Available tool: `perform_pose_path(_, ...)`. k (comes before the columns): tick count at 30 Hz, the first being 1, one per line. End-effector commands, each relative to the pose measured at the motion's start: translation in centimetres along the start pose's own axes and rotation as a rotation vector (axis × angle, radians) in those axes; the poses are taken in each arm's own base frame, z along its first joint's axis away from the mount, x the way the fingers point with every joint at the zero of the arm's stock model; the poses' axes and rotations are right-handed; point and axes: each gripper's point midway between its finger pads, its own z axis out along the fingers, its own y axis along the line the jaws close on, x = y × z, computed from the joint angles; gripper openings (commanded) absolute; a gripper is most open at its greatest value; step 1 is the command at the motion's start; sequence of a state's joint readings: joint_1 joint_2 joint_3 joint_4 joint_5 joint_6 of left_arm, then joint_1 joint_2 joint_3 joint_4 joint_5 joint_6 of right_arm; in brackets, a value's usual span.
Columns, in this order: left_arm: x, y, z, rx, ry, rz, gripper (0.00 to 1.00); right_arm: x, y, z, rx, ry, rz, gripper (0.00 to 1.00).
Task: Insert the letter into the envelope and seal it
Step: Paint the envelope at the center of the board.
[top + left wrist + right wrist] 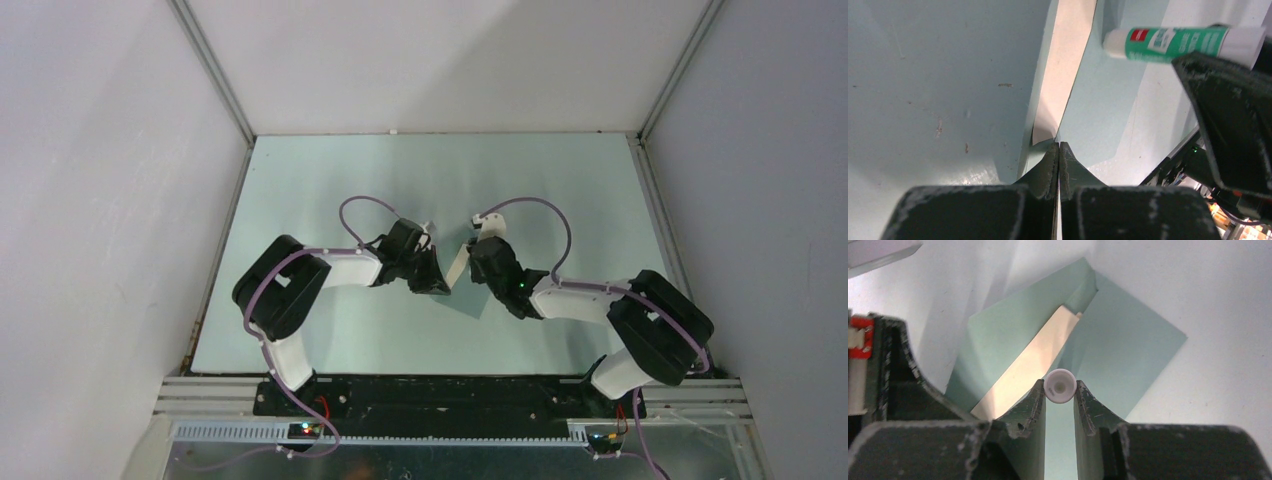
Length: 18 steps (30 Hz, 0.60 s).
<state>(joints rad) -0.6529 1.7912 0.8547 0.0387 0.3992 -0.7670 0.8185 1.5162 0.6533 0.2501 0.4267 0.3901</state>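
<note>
Two black-and-white robot arms reach in from the near edge of a pale green table (330,190) and meet at its middle, seen from above inside a white-walled booth.

Between them lies the envelope (1133,340), a flat teal-grey rectangle turned at an angle to the table edges. The letter (1038,355) sits in it. Only a long, narrow tan strip shows, running along the opening between two teal panels, while the rest of the sheet is covered.

From my left wrist camera, the left gripper (1058,150) has its two fingers pressed flat together, with no gap between them. Their tips sit right at the envelope's edge, just below the near corner of the tan strip. I cannot tell whether any paper is caught between them.

From my right wrist camera, the right gripper (1060,390) is pinching a glue stick (1178,42) between its fingertips. I look straight down the stick's round white end, which hangs over the envelope beside the exposed strip of letter. The left camera shows the same stick from the side, with a green label on its body and white ends. It is held above the table on the far side of the strip from the left fingers.
</note>
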Motion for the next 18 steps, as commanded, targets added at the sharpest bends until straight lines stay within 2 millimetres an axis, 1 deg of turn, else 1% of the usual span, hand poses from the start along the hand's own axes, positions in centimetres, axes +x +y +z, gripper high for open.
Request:
perform_pose_path(1, 0.2, 2.0, 0.2, -0.075, 0.011, 0.011, 0.01, -2.3, -1.8, 1.2, 0.066, -0.075, 0.02, 0.0)
perform_pose_path(7, 0.2, 1.9, 0.2, -0.073, 0.014, 0.015, 0.01, -2.8, -2.2, 2.2, 0.076, -0.095, 0.037, 0.0)
perform_pose_path(8, 0.1, 1.6, 0.0, -0.065, 0.012, 0.019, 0.01, -2.9, -2.2, 2.2, 0.073, -0.095, 0.046, 0.0)
perform_pose_path(9, 0.1, 1.4, -0.2, -0.065, 0.014, 0.023, 0.0, -3.6, -2.2, 1.9, 0.068, -0.109, 0.061, 0.0)
perform_pose_path(10, -0.3, 0.8, -0.7, -0.052, 0.004, 0.032, 0.0, -3.8, -2.2, 1.7, 0.063, -0.106, 0.075, 0.0)
perform_pose_path(11, -0.4, 0.5, -1.1, -0.05, 0.002, 0.042, 0.0, -4.9, -2.3, 1.1, 0.057, -0.13, 0.104, 0.0)
perform_pose_path(12, -0.8, -0.3, -1.8, -0.037, -0.016, 0.056, 0.0, -5.2, -2.4, 0.8, 0.054, -0.129, 0.113, 0.0)
perform_pose_path(13, -1.1, -0.7, -2.3, -0.037, -0.019, 0.067, 0.0, -6.5, -2.8, 0.0, 0.05, -0.158, 0.147, 0.0)
perform_pose_path(14, -1.5, -1.5, -3.0, -0.023, -0.038, 0.081, 0.0, -6.6, -3.0, -0.3, 0.048, -0.15, 0.157, 0.0)
perform_pose_path(15, -1.8, -2.0, -3.5, -0.02, -0.041, 0.094, 0.01, -7.7, -3.6, -0.9, 0.049, -0.173, 0.193, 0.0)
perform_pose_path(16, -2.1, -2.7, -4.1, -0.008, -0.052, 0.106, 0.03, -8.0, -3.9, -1.5, 0.045, -0.17, 0.207, 0.0)
perform_pose_path(18, -2.8, -4.0, -5.2, 0.002, -0.057, 0.129, 0.07, -8.1, -5.4, -2.1, 0.074, -0.156, 0.246, 0.0)
